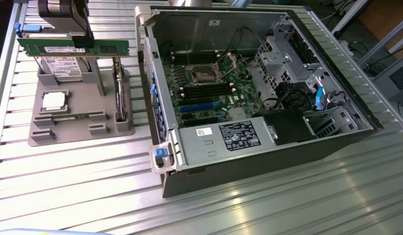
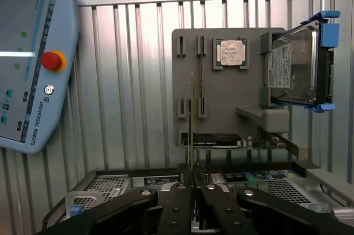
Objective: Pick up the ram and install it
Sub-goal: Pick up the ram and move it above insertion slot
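1. Exterior view, at its left: the gripper [image 1: 80, 43] hangs over the far end of the grey holder [image 1: 80, 125], which sits on the ribbed worktop [image 1: 267, 205] near the edge at the exterior view's left.
2. Its fingers are clenched on the ram [image 1: 51, 49] from above. The green stick is held level, white label facing out, clear of the holder and just above the drive [image 1: 60, 66].
3. The drive stands on edge at the holder's far end. The processor [image 1: 54, 100] lies flat in its pocket nearer the middle, and a dark card [image 1: 119, 98] stands in a slot along the holder's side.
4. Further toward the exterior view's right lies the open case [image 1: 358, 122], just beside the holder. The motherboard [image 1: 208, 85] is exposed inside, and the power supply [image 1: 230, 139] lies along the near wall.
5. Wrist view: a pendant [image 2: 33, 63] with a red button [image 2: 51, 61] rests on the worktop [image 2: 138, 80], well apart from the holder [image 2: 221, 102].
6. The ram [image 2: 191, 130] shows edge-on — a thin line rising from between the black fingers [image 2: 178, 202] of the gripper [image 2: 192, 182], which grasp it.
7. Past it are the processor [image 2: 232, 53] and, in blue brackets, the drive [image 2: 296, 66].
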### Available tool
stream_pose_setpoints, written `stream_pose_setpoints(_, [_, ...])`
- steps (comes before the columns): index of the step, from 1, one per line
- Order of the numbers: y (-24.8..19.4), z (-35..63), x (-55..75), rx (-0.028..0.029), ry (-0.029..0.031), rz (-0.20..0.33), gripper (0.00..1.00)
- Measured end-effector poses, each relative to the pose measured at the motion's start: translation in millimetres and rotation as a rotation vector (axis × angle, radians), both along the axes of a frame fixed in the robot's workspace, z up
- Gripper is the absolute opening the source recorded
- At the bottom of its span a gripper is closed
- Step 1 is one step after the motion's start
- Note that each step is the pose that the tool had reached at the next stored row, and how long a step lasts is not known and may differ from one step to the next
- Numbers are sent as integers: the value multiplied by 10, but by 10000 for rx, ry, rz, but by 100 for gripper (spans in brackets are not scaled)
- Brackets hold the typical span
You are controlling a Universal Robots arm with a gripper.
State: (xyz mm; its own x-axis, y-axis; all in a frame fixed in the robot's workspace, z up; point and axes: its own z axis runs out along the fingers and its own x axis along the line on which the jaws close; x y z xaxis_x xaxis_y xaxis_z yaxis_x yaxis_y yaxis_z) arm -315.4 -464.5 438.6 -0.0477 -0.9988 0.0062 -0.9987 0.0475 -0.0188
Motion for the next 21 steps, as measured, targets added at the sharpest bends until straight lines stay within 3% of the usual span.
stream_pose_setpoints(21, [0, 0, 157, -1, 34, 16, 12])
